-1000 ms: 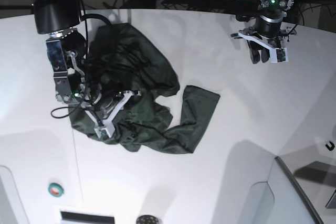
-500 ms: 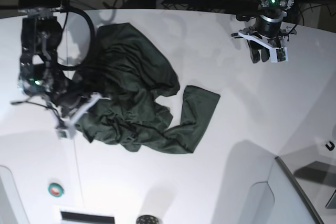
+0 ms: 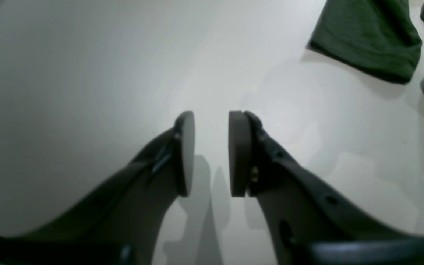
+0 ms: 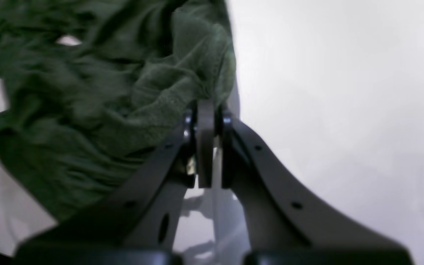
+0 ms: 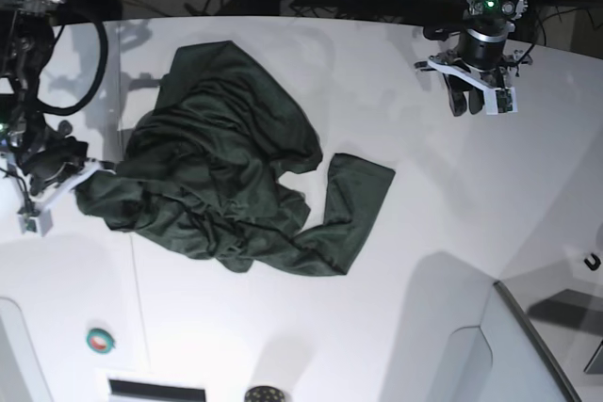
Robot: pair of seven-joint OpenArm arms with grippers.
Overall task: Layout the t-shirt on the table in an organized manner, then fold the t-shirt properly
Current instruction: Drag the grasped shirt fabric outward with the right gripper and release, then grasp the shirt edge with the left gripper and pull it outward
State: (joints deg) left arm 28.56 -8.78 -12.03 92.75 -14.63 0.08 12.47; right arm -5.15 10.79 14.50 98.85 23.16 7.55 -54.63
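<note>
The right pincer (image 5: 83, 176) was clamped on an edge of the crumpled t-shirt (image 5: 221, 185), which lay across the desk (image 5: 424, 204). Well apart from the t-shirt, the left pincer (image 3: 211, 152) hung narrowly parted, empty.

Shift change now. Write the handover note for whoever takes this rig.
Right gripper: shut on an edge of the t-shirt, at the table's side.
Left gripper: open, empty, above bare table, apart from the cloth.
T-shirt: bunched and wrinkled mid-table, one part trailing out beside the heap.
Done: one edge gripped.
Left: spread it flat, then all the folding.
</note>
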